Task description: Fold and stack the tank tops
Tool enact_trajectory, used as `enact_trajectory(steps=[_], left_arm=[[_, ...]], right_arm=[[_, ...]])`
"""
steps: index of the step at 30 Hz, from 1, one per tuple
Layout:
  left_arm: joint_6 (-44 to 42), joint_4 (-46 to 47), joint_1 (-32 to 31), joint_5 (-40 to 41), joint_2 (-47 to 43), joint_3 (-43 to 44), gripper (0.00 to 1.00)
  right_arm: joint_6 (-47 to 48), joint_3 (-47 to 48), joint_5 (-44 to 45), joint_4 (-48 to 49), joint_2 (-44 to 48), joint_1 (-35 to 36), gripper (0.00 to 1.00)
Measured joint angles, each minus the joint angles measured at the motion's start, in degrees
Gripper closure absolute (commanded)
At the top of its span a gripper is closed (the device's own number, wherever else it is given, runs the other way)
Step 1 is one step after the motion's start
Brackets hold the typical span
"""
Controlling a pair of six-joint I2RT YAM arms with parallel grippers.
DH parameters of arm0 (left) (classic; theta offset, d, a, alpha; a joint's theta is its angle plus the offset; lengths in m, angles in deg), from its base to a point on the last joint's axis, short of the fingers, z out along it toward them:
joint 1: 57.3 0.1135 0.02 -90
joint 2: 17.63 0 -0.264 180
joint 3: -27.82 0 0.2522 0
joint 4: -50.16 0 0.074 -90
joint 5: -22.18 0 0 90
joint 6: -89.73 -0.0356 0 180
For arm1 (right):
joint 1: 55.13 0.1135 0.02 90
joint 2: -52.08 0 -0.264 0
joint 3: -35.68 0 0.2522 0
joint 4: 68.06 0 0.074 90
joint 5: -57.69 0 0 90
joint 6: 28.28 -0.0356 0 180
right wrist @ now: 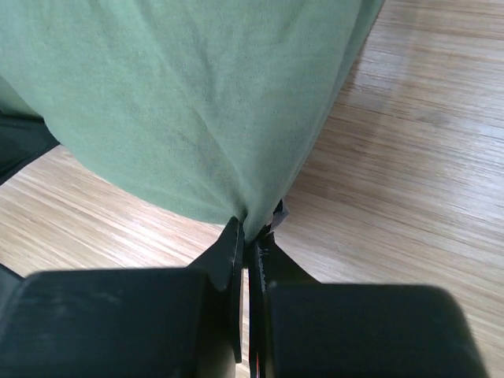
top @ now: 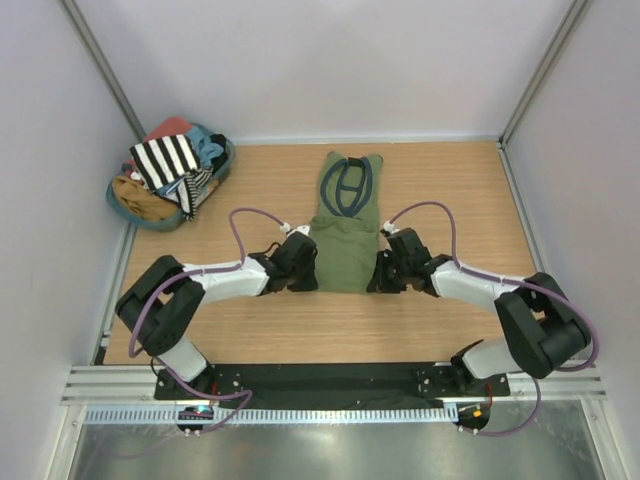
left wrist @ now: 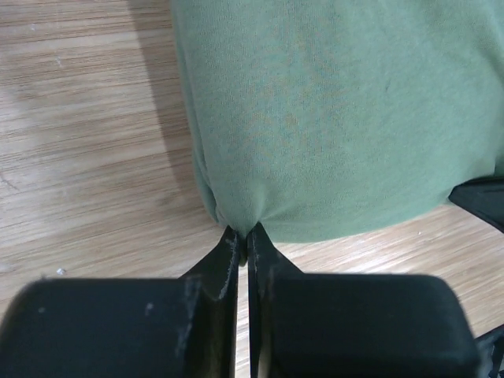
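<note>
The soft olive green tank top (top: pixel 347 235) looks light and limp, thin knit cloth with no stiffness of its own. I'd expect it to sag and drape wherever it isn't supported. The sensible places to take it are the two corners of the near folded edge, so that it hangs flat between the arms and doesn't bunch.

That is where both claws have it. In its own wrist view, the left gripper (left wrist: pixel 246 236) has its fingers pressed together on the near-left corner of the folded edge, with the fabric puckering into the pinch. The right gripper (right wrist: pixel 252 235) is clamped the same way on the near-right corner.

The top lies lengthwise at the middle of the pale wooden table (top: pixel 450 200), folded edge toward 6 o'clock and neckline toward 12. It looks narrow, perhaps already doubled along its length. It is plain green apart from a dark oval marking near the 12 o'clock end.

Over at 10 o'clock, the black-and-white striped tank top (top: pixel 165 160) sits heaped with other clothes in a teal basket (top: pixel 228 160), well apart from both arms.
</note>
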Motion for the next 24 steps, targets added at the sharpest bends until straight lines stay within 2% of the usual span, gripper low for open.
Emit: enact_trajectory(steps=[4,7,12,15,19,24], left_arm=[[-0.09,0.48,-0.04,-0.28,0.0,-0.13,1.0],[-0.7,-2.64,-0.04,-0.2,0.17,2.14,1.0],[-3.39,-14.78,0.61,0.96,1.7,18.62,1.0],[-4.35,-15.54,0.92,1.68,-2.29,24.46,1.0],[-3.45,-14.73,1.01,1.18,-11.69,19.65,1.0],[0.76,-11.78,-2.01,-0.22,-13.99,4.81,1.0]], right_arm=[[0.11,0.24,1.29,-1.68,1.14,0.02,0.99],[0.5,4.13,3.02,-6.4,0.85,0.11,0.99],[1.79,20.74,5.88,-15.76,-1.84,0.09,0.99],[1.75,27.65,6.82,-16.85,0.57,0.0,0.99],[0.28,23.93,6.62,-16.57,8.35,0.13,0.99],[-3.28,6.99,5.38,-16.55,14.01,0.96,0.99]])
